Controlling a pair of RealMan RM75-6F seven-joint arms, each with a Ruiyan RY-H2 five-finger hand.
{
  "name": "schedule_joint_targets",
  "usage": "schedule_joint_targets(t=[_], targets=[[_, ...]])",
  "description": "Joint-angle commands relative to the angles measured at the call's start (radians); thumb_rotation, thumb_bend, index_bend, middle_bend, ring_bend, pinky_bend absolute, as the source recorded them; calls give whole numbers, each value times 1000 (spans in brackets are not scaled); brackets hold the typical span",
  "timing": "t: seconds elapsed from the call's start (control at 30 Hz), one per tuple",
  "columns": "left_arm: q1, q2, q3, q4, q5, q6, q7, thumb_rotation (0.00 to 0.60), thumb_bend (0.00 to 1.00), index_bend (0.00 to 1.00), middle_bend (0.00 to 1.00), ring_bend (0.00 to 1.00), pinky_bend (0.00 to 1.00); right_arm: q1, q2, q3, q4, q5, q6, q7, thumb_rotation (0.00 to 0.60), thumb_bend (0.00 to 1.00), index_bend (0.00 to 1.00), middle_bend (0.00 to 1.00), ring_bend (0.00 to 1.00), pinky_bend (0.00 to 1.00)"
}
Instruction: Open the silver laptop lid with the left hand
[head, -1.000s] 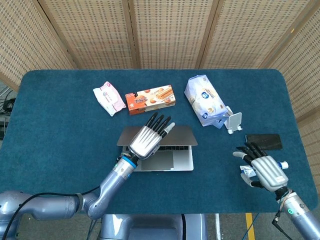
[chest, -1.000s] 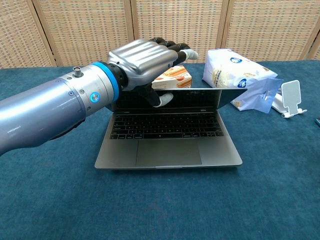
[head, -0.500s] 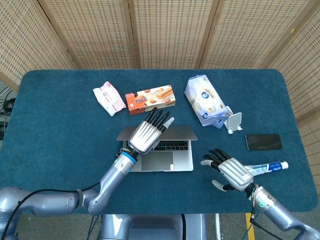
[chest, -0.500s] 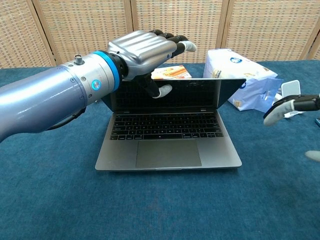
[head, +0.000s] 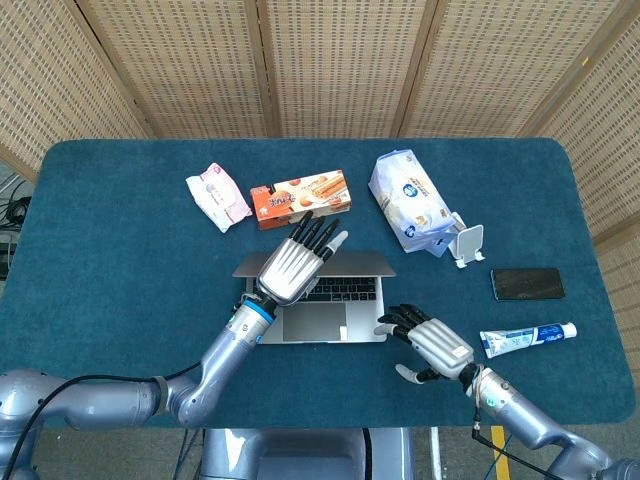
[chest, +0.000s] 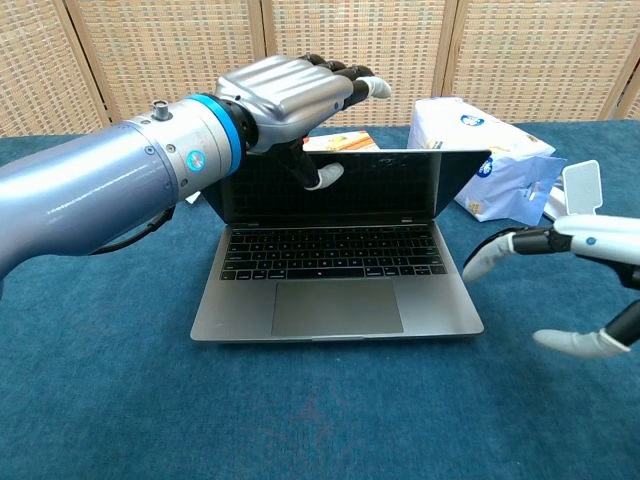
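Note:
The silver laptop (head: 345, 320) sits at the table's middle front with its lid (chest: 400, 185) standing nearly upright and the dark screen facing me. My left hand (head: 290, 270) holds the lid's top left edge. Its fingers (chest: 340, 75) reach over the top and the thumb (chest: 325, 175) presses on the screen side. My right hand (head: 432, 345) hovers just off the laptop's front right corner. In the chest view this right hand (chest: 585, 242) has spread, slightly curled fingers and holds nothing.
Behind the laptop lie a pink packet (head: 218, 197), an orange biscuit box (head: 300, 198) and a white-blue bag (head: 410, 200). A white phone stand (head: 467, 245), a black phone (head: 527, 284) and a toothpaste tube (head: 525, 338) are to the right. Wicker screens stand behind the table.
The lid was already well open and has swung up a little further under my left hand. My right hand has moved left from the toothpaste tube to the laptop's front right corner.

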Motion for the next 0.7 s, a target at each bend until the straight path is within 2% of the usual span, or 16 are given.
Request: schedule_joint_targets(t=[0.03,0.33,0.7], targets=[[-3,0,1,0,-3,2,0,545,439,0,0,0,0,8,-27,-8,28,15,-18,8,600,436,217,164,0,19],[-21,4,3,9,-14,8,-6,546,438,0,0,0,0,18,-116,-20,131,59,-42,16,600,434,217,162,0,19],[-37,2,9,30,-28,17,-6,546,437,0,0,0,0,23,-171,-23,172,88,-35,6,600,416,217,142,0,19]])
